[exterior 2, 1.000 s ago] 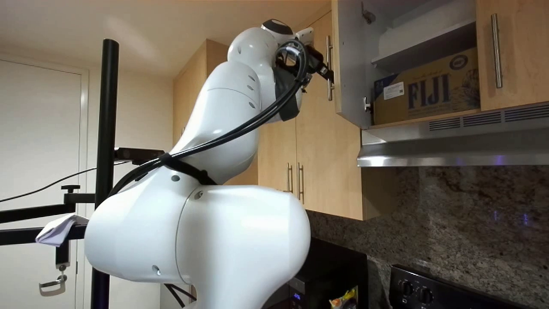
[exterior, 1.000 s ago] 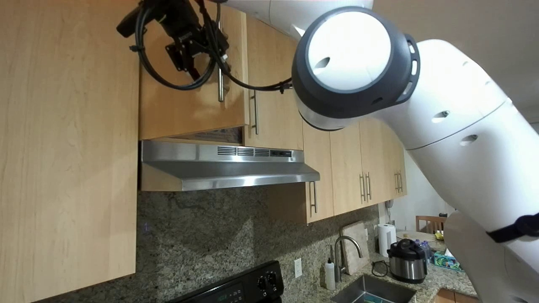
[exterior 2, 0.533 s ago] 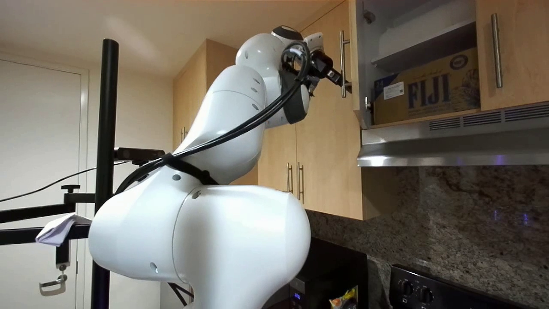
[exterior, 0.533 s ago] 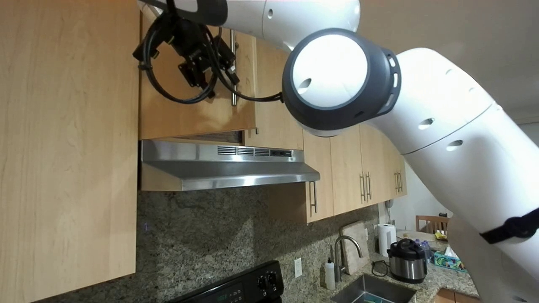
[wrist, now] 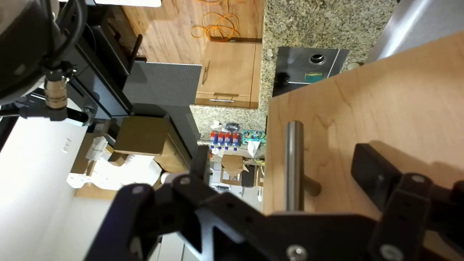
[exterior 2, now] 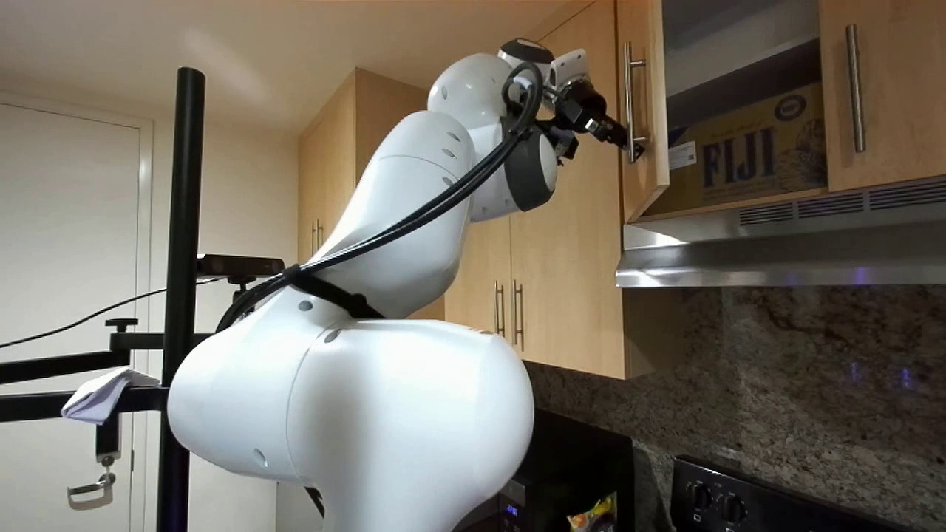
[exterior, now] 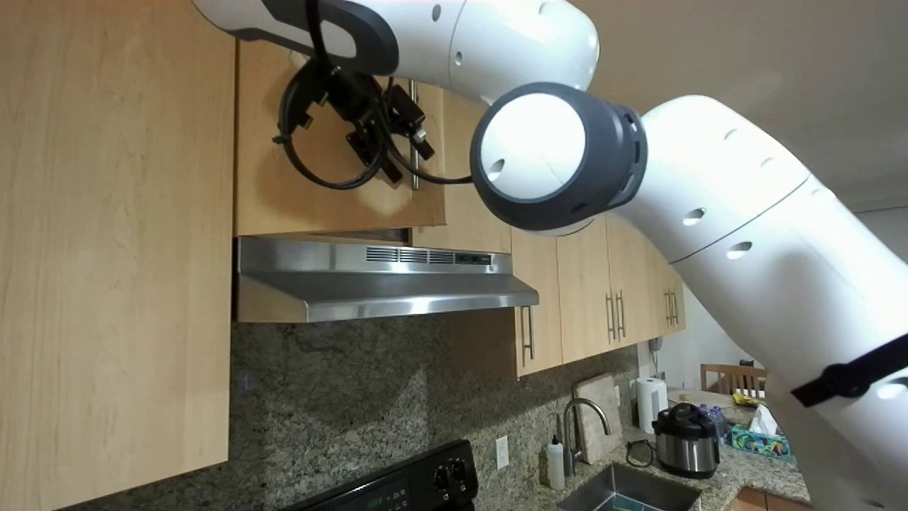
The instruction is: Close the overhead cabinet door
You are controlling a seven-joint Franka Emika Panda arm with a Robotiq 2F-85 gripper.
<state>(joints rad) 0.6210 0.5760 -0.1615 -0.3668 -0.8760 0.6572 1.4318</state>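
The overhead cabinet door is a short light-wood door [exterior: 319, 213] and stands partly open above the hood. Its outer face shows in both exterior views [exterior 2: 654, 166] and in the wrist view [wrist: 362, 119]. The steel bar handle [exterior 2: 629, 89] runs along its free edge; in the wrist view the handle [wrist: 295, 163] lies between my fingers, touching neither. My gripper [wrist: 286, 166] is open. One finger is close to the door face right of the handle; contact is unclear. The other is beyond the free edge. In the exterior views the gripper [exterior 2: 634, 148] is at the handle's lower end.
A FIJI box [exterior 2: 746, 151] stands inside the cabinet. The twin short door [exterior 2: 887, 89] is shut beside it. The steel range hood [exterior: 355, 284] sticks out below. A tall light-wood door [exterior: 106, 213] adjoins the hinge side. A cable [exterior: 454, 179] loops beside the gripper.
The door has swung towards shut, so the opening is narrower. The arm and gripper have moved along with it and lower on the handle.
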